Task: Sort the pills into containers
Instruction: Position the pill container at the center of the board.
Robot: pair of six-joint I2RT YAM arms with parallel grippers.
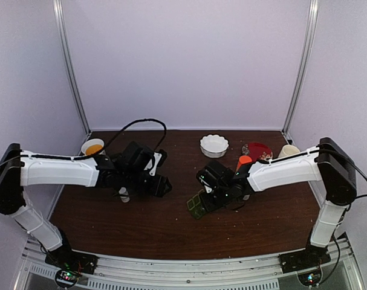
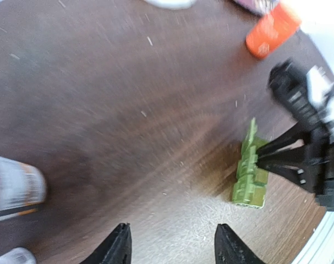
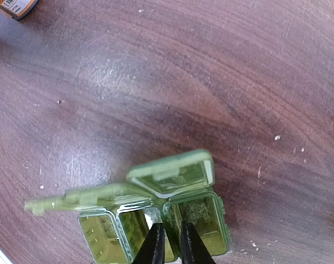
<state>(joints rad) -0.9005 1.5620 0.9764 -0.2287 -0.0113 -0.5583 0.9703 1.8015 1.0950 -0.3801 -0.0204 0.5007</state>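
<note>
The containers are the three cells of a small green pill box (image 3: 202, 220), which lies on the brown table with its hinged lids (image 3: 175, 173) up. In the right wrist view my right gripper (image 3: 168, 242) reaches down into it. Its two fingers stand close together on either side of the wall between the middle and right cells. A tiny whitish speck (image 3: 151, 214), perhaps a pill, lies in the middle cell beside one finger. The top view has the box (image 1: 198, 205) under my right gripper (image 1: 214, 196). My left gripper (image 2: 175, 245) hangs open over bare wood, left of the box (image 2: 250, 176).
An orange bottle (image 1: 243, 162), a red dish (image 1: 257, 151) and a white scalloped bowl (image 1: 214, 145) stand behind the box. A cup of orange liquid (image 1: 92, 147) sits at the far left. A labelled bottle (image 2: 12, 187) lies by my left gripper.
</note>
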